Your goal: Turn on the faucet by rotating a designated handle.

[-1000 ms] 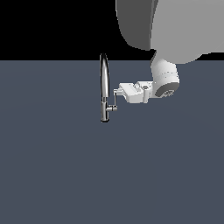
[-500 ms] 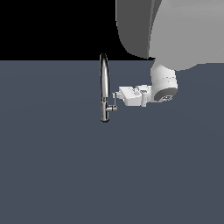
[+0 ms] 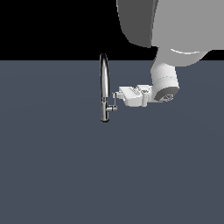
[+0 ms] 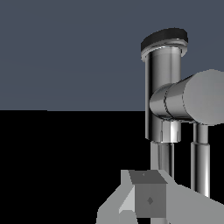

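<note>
The gripper (image 3: 116, 97) is held just beside the handle (image 3: 114, 102) of the faucet (image 3: 104, 87). Whether its jaws are spread or pinching cannot be told.

A flat, matte slate-grey table (image 3: 57, 175) fills the near scene, evenly lit; behind its far edge, only plain black backdrop (image 3: 52, 26).

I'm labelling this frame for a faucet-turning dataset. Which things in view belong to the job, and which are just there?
Belongs to the job:
- faucet, tall arched spout on a short body
- handle, thin rod on the side cylinder
- gripper, right beside the handle

Just there:
- grey floor that the faucet stands on
- nothing else in view
</note>
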Controlling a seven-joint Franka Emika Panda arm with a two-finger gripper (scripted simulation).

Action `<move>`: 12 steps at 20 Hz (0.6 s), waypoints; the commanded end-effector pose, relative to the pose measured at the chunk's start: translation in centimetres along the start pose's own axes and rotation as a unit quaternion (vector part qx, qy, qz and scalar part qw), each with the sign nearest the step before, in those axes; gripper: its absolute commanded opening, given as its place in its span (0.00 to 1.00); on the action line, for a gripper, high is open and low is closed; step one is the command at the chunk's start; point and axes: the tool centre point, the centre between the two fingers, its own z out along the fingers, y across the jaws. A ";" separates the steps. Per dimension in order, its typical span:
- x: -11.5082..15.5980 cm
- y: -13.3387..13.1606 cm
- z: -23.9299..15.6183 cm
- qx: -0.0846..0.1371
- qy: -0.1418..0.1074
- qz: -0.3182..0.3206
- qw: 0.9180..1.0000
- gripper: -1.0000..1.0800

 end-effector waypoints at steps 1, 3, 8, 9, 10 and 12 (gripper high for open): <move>-0.1 0.4 0.0 0.000 0.000 0.000 1.000 0.00; -0.2 0.7 0.0 0.000 0.000 0.000 1.000 0.00; -0.4 1.5 0.0 0.000 0.000 0.000 1.000 0.00; -0.4 1.6 0.0 0.000 0.000 0.000 1.000 0.00; -0.5 1.8 0.0 0.000 0.000 0.000 1.000 0.00; -0.6 2.2 0.0 0.000 0.000 0.000 1.000 0.00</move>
